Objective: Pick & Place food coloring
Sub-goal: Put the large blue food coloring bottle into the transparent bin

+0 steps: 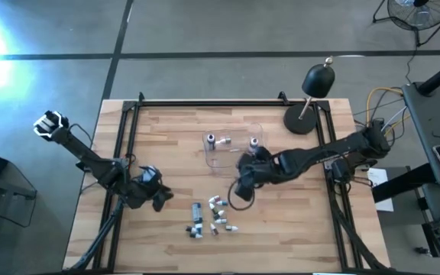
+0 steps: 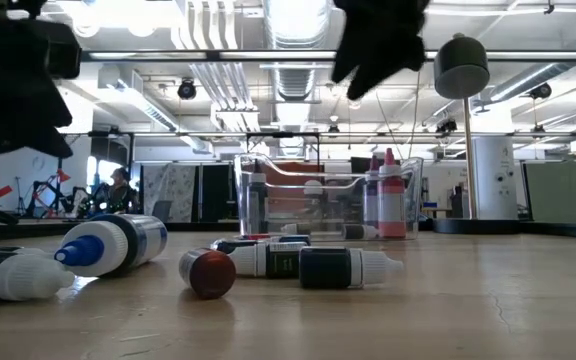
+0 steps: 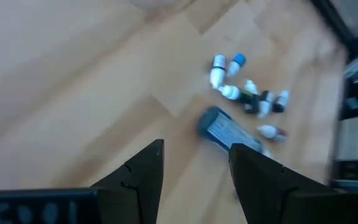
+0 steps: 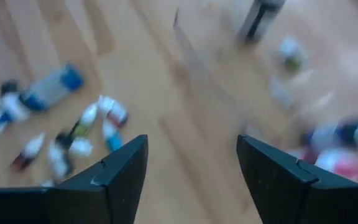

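Several tiny food coloring bottles [image 1: 208,216] lie on their sides in a cluster on the wooden table, toward its near edge; the low view shows them [image 2: 268,262] with white, blue, red and dark caps. More bottles [image 2: 390,195] stand upright inside the clear tub [image 1: 234,149]. My left gripper [image 1: 156,195] hovers open just left of the cluster, with the bottles [image 3: 247,99] ahead of its fingers [image 3: 196,149]. My right gripper [image 1: 243,188] hangs open and empty above the table between tub and cluster, seen also in its wrist view [image 4: 191,143].
A black dome lamp [image 1: 312,98] on a round base stands at the table's far right corner. The clear tub [image 2: 328,195] sits at mid-table, far of the cluster. Black frame rails run along the table's left, right and far edges [image 1: 205,103]. Bare wood lies toward the near right.
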Controlling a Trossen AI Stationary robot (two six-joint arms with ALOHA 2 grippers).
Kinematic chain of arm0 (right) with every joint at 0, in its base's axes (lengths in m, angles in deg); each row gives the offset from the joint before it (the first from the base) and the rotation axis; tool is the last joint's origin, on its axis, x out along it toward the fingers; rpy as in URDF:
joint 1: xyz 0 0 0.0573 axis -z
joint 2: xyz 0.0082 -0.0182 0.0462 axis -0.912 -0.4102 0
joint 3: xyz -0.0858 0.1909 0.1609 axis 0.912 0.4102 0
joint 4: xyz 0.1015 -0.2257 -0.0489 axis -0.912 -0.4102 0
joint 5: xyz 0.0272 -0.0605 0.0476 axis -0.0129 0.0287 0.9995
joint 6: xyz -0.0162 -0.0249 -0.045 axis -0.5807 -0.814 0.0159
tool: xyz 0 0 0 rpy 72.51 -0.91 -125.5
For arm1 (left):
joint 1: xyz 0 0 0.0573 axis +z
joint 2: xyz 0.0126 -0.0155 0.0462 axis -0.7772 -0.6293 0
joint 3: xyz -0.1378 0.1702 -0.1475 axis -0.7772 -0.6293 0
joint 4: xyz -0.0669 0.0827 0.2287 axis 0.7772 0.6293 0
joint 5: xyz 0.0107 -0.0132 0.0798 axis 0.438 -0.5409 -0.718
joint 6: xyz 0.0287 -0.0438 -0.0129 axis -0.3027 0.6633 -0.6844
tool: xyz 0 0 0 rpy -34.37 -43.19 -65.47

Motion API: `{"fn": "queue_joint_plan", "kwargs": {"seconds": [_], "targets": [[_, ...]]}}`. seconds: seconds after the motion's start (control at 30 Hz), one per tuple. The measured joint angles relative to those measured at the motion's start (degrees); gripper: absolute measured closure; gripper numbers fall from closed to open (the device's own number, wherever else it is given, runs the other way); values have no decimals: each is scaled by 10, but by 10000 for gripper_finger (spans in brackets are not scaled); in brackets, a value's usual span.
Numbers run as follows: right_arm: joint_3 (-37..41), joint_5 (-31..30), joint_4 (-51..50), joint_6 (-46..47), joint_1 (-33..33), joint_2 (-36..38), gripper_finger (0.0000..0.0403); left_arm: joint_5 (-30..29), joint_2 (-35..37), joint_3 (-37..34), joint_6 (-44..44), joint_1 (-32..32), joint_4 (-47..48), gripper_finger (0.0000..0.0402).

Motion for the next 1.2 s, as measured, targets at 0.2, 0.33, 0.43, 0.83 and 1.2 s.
{"fn": "queue_joint_plan", "kwargs": {"seconds": [0.2,0.33,0.43,0.83,1.2], "targets": [[22,44,-51,128,-38,0,178,17,-18,-25,102,0,-43,246],[48,99,-46,224,-57,-2,177,36,-47,-5,121,0,-44,250],[59,102,-44,275,-75,-7,177,54,-79,22,108,0,-45,254],[94,89,73,357,-134,-26,177,233,-258,96,-19,0,-54,258],[95,81,163,366,-150,-63,177,241,-400,180,-105,36,-74,258]]}}
